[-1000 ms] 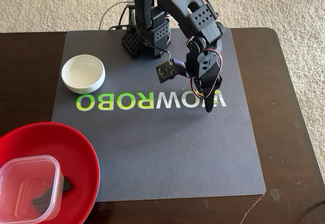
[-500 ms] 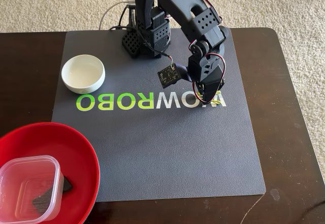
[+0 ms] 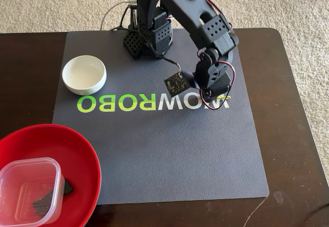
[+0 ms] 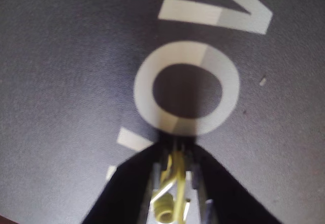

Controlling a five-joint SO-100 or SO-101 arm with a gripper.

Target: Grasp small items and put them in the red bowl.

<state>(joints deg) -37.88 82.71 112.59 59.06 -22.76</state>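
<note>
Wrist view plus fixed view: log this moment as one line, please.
gripper: shut on yellow-green band, over mat lettering | red bowl: holds clear tub, black block | white bowl: on mat

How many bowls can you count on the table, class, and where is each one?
2. The red bowl sits at the lower left corner of the fixed view, partly cut off by the edge. The small white bowl stands on the grey mat, upper left. None seems hidden.
</note>
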